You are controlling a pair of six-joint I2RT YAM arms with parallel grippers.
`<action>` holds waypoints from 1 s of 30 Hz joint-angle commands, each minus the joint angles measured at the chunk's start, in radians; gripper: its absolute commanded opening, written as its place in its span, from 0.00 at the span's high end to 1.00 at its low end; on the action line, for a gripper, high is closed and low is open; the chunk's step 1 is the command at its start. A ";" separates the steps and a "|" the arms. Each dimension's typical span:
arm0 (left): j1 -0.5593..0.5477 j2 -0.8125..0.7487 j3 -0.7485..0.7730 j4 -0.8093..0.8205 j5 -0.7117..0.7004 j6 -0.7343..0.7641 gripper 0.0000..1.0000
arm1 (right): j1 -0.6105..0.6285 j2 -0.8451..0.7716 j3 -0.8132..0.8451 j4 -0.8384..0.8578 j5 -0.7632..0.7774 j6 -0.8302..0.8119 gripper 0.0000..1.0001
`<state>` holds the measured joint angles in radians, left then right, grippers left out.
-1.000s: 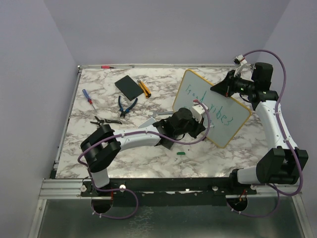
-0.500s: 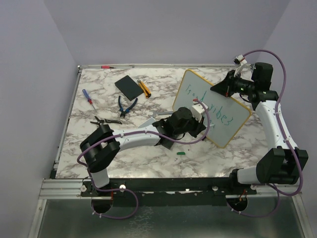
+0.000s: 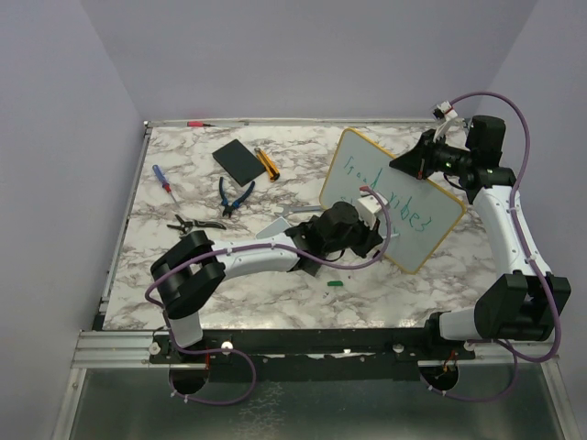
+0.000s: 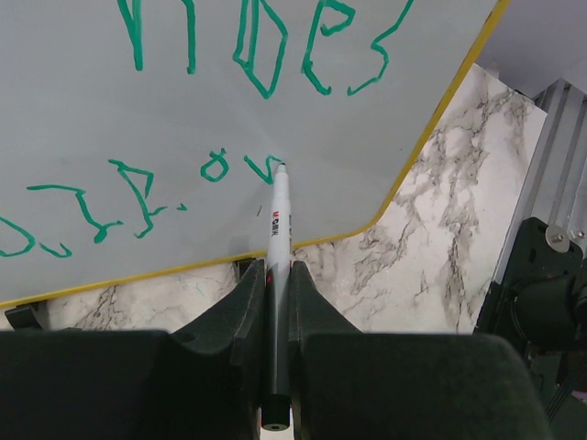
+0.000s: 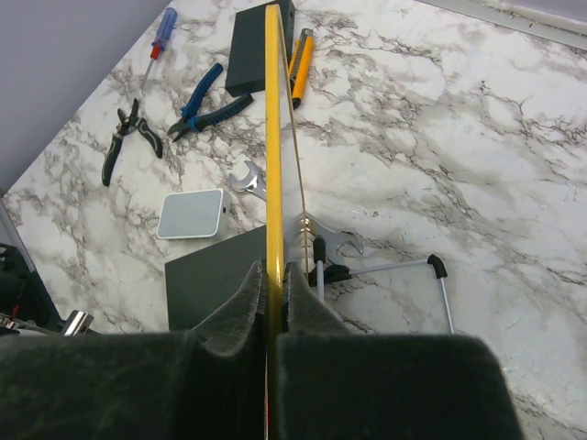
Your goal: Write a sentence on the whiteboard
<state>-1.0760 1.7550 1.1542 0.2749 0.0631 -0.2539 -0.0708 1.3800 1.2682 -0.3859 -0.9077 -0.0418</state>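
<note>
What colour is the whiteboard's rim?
Yellow. The whiteboard rim shows best in the right wrist view, edge-on.

whiteboard (image 3: 440, 206): smooth white face, low sheen; yellow plastic-looking rim
sentence (image 4: 261, 78): green ink, streaky, thin in places
marker (image 4: 278, 220): glossy white plastic barrel
left gripper (image 4: 273, 278): matt black plastic
table (image 3: 275, 302): smooth marble-pattern top, metal edge rails
pliers (image 5: 206, 105): blue rubbery grips, dull metal jaws
wrench (image 5: 246, 181): bright bare metal
black slab (image 5: 248, 50): matt, smooth

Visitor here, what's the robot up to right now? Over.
Left jaws shut on marker, tip at the whiteboard. Right jaws shut on its yellow rim, board tilted up. The sentence: two green lines. Nothing blocking the marker.
</note>
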 commanded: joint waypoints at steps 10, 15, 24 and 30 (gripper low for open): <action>-0.017 0.029 -0.032 0.022 0.003 -0.019 1.00 | 0.011 -0.001 -0.024 -0.051 0.012 0.010 0.99; -0.020 0.026 -0.020 0.022 0.003 -0.016 1.00 | 0.011 -0.002 -0.023 -0.052 0.012 0.010 0.99; -0.044 -0.027 -0.002 0.022 0.019 -0.020 1.00 | 0.011 -0.006 -0.023 -0.051 0.011 0.010 0.99; -0.048 -0.038 0.015 0.022 -0.003 -0.012 1.00 | 0.011 -0.006 -0.023 -0.051 0.009 0.010 0.99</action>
<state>-1.1179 1.7576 1.1324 0.2752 0.0635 -0.2661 -0.0708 1.3800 1.2682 -0.3862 -0.9077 -0.0418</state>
